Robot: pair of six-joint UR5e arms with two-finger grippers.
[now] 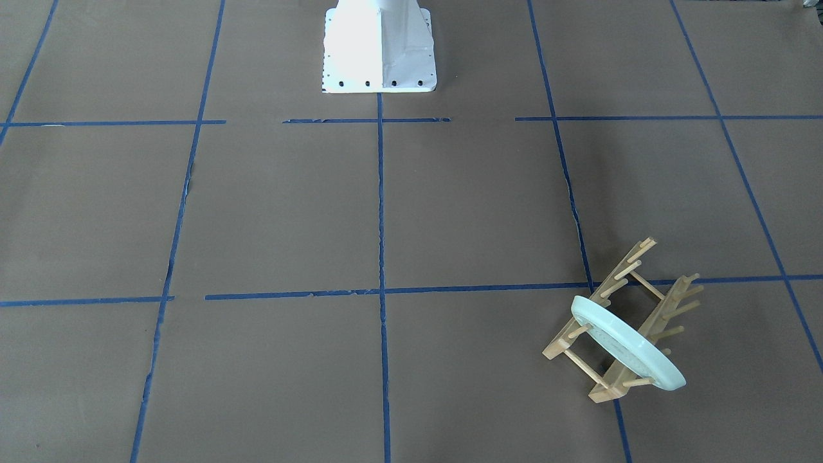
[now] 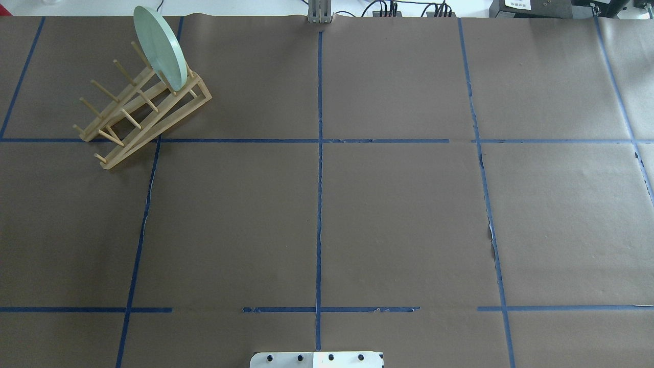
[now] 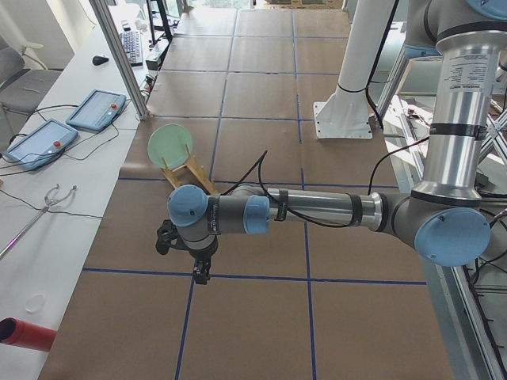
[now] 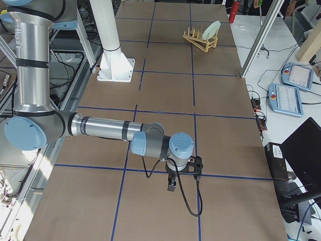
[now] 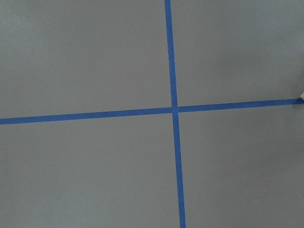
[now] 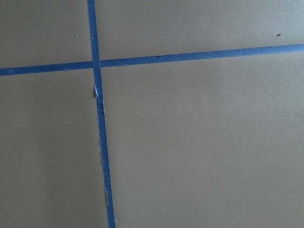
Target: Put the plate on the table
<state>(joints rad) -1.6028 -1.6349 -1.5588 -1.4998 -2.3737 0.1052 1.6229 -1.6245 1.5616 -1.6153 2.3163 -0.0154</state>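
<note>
the plate (image 2: 159, 48) is not on the table (image 2: 398, 220) yet. it stands on its edge in the wooden rack (image 2: 143, 110), at the rack's far end, in the far corner of the table on my left side. it leans a little, and its flat round face goes across the rack's long line. the rack's long line runs on a slant, from near me on the left to farther away on the right. my left gripper (image 3: 200, 269) hangs above the table, out past the left end where the top view does not reach. from there i think the plate lies to my right and a bit farther from my base. my right gripper (image 4: 171, 185) hangs over the other end of the table, well apart from the plate. so my left arm is much nearer, and i think it should do the job. it would need to grab the rim from above and lift the plate up out of the pegs. i see both grippers only from the side, so i cannot tell if their fingers are spread or pressed together. my wrist views show just brown paper and blue tape (image 5: 173, 109). a white sticker (image 3: 463, 75) on my left arm has print, but it is too small to read. i can read no other words.
</note>
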